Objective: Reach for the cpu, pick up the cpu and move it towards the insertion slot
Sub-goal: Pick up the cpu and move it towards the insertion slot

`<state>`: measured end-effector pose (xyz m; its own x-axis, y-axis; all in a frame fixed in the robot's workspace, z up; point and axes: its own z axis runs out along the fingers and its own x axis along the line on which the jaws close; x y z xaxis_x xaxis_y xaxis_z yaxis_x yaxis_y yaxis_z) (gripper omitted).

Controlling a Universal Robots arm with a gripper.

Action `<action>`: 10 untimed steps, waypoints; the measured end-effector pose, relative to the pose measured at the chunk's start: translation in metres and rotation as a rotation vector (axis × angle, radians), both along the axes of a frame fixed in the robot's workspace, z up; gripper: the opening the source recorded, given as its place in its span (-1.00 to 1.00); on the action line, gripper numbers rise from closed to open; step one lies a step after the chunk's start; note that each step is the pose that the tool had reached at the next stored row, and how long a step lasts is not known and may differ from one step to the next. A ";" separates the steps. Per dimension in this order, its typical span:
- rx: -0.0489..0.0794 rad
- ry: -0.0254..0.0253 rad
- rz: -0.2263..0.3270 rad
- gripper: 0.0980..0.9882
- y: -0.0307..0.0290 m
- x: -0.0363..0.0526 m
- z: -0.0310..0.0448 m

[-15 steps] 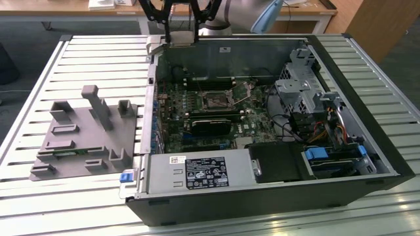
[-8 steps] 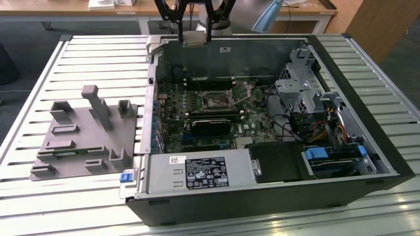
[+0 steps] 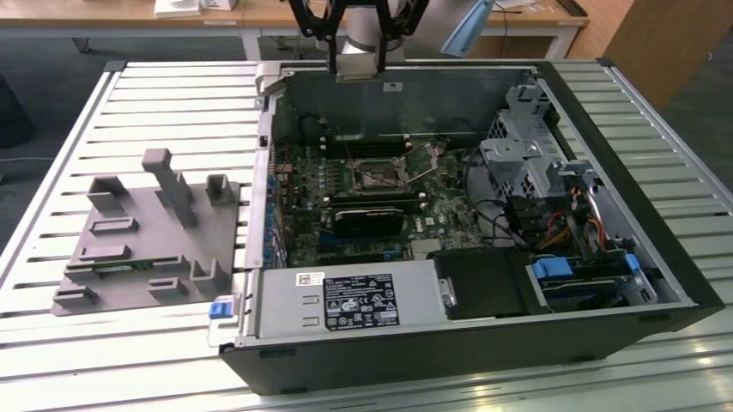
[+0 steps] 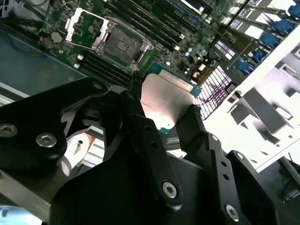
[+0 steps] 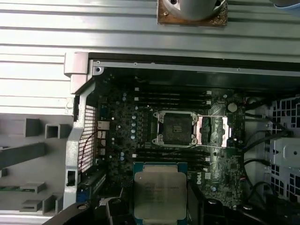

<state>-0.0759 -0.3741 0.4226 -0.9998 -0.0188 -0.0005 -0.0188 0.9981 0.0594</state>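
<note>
Silver and flat, the cpu [image 4: 168, 104] sat pinched between our black fingers [image 4: 140, 124], which closed on its opposite edges, so the gripper [image 4: 164, 117] held it clear above the open case [image 3: 641, 215]. In the first wrist view the chip [image 5: 160, 194] hung level, its lid facing up. Beyond the fingertips, further across the green board [image 5: 122, 140], the insertion slot [image 5: 176, 127] lay with its metal frame open. We judged that carrying it well meant keeping it level and squared to that frame.

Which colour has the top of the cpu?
Shiny silver, with a blue-green rim; the cpu shows best in the first wrist view.
</note>
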 end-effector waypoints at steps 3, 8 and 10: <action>0.000 -0.0062 0.000 0.00 0.0000 0.0033 -0.0001; 0.000 -0.0100 0.000 0.00 0.0001 0.0051 -0.0001; 0.000 -0.0100 0.000 0.00 0.0000 0.0052 -0.0001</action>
